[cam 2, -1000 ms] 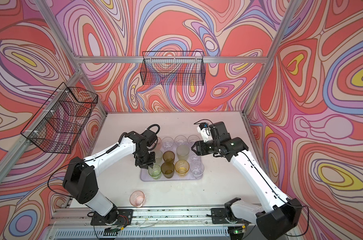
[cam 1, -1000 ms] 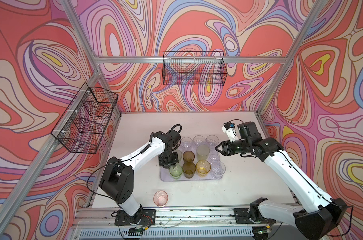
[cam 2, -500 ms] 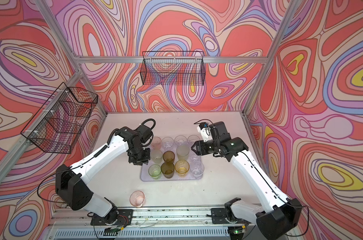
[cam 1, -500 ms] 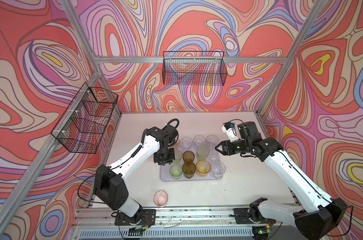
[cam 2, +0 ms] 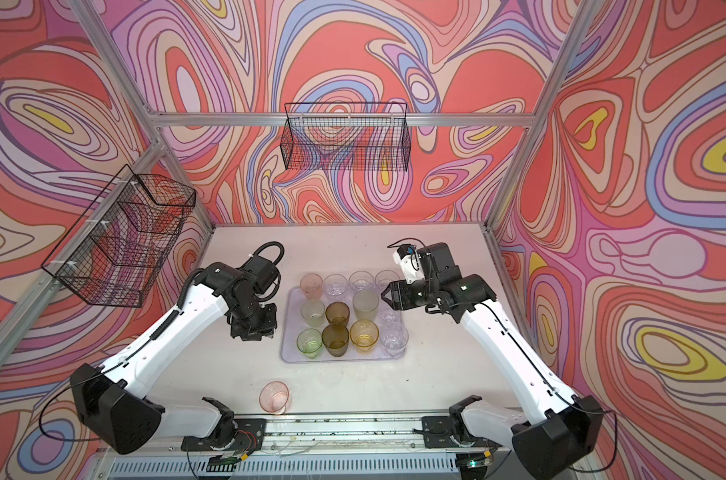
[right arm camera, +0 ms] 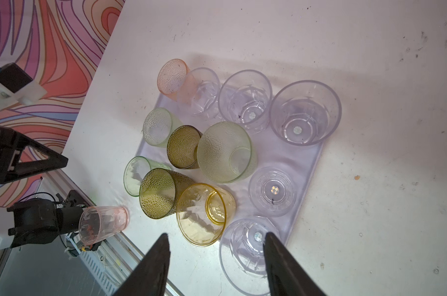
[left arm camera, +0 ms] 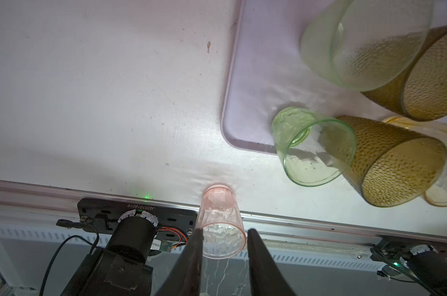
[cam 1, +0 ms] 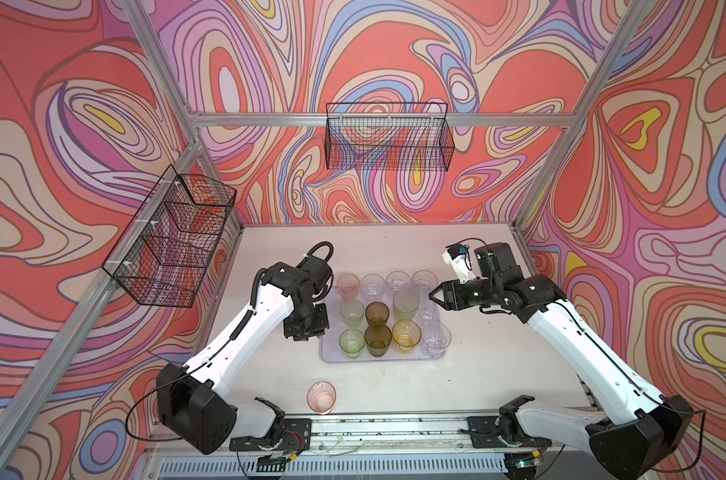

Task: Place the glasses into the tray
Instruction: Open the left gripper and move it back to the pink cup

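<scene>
Pink glass (cam 1: 321, 397) alone on bench (cam 1: 498, 365), upright, mouth up, nr front edge, well clear of tray (cam 1: 330, 354). Other glasses (cam 1: 377, 316) in tray or at its back rim. Left tool (cam 1: 306, 336) beside tray's left edge, pointing down, jaws narrowly apart, empty. Right tool (cam 1: 435, 297) over tray's right side, jaws wide, empty. Pink glass frontward of left tool, closer to left arm; prob. its pick, approach from above along vertical axis.
</scene>
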You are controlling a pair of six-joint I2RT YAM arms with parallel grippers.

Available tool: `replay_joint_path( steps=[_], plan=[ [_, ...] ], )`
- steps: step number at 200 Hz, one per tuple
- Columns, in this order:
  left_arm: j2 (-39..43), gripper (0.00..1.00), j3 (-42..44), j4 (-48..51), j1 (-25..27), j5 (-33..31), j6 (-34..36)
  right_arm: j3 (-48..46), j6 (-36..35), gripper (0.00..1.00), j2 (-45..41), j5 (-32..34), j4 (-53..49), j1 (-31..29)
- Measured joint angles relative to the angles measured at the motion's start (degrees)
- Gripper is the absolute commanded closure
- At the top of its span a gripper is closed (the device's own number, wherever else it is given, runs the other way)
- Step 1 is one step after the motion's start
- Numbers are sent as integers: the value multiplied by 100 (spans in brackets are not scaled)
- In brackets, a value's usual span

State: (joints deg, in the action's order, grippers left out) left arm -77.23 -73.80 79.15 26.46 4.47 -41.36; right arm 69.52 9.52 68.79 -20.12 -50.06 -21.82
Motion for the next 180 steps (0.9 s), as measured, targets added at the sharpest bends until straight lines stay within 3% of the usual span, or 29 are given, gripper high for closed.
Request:
replay_joint_path(
  steps=[51,96,180],
  plan=[
    [522,63,601,90,-96,2,-22,0,83,40,120,-107,114,0],
    [855,55,809,203,-96,4,-92,0,136,39,122,-164,227,0],
    [1414,54,1049,457,-96,282,-238,0,151,39,192,-264,341,0]
  ],
)
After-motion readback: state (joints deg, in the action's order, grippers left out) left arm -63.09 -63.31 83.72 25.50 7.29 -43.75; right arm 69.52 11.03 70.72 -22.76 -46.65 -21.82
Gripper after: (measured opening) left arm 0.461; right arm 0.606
